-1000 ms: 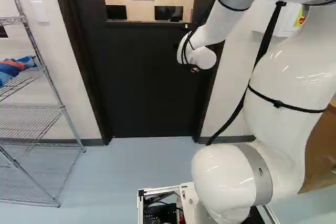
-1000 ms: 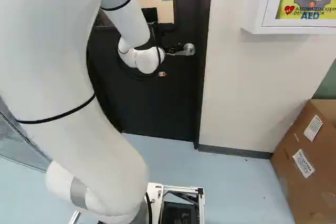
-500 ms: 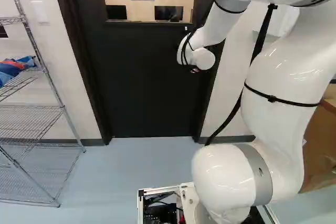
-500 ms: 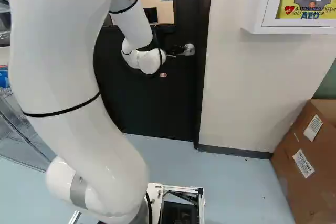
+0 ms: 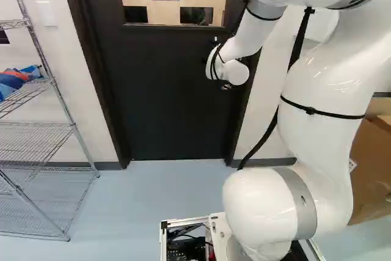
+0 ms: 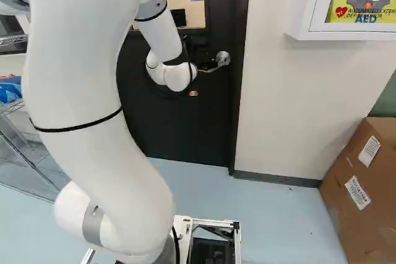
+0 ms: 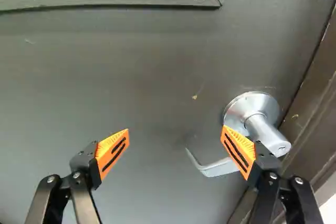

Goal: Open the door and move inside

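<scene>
One dark door [image 5: 177,99], shut, with one metal lever handle [image 7: 218,169] partly behind one orange pad [image 7: 236,148], contact uncertain. One two-finger gripper [image 7: 175,128], jaws released, wide apart. Recommended handling: centre the lever handle between both pads, clasp, then turn it down before moving the door.

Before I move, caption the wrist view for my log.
Jaws open at the closed door, one orange pad overlapping the silver lever handle.

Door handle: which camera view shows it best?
The wrist view: the handle is largest there, round plate and lever showing, though the tool partly covers it. The right base view shows it small, beside the arm; in the left base view I cannot make it out.
</scene>
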Controlling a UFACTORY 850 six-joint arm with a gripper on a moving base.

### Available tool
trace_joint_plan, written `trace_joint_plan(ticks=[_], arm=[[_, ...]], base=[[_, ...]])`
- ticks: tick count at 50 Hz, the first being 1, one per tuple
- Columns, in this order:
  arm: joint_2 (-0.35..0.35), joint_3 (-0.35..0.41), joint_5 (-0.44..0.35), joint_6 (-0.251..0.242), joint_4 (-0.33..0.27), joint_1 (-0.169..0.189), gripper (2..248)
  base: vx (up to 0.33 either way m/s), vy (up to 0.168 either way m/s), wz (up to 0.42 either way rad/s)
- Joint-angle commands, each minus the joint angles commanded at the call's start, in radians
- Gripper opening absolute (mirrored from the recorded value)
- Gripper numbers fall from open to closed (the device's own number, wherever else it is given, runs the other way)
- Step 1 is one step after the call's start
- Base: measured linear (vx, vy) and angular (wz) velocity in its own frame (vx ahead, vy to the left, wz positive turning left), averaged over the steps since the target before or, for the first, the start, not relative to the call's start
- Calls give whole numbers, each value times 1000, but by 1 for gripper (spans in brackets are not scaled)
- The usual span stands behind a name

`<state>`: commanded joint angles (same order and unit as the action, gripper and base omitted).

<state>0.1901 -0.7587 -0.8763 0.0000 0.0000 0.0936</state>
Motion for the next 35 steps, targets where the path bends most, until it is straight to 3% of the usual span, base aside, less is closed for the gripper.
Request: trace_joint_plan(ticks=[35], arm=[[75,-2,0,0,0,5,247]], base=[[0,0,0]])
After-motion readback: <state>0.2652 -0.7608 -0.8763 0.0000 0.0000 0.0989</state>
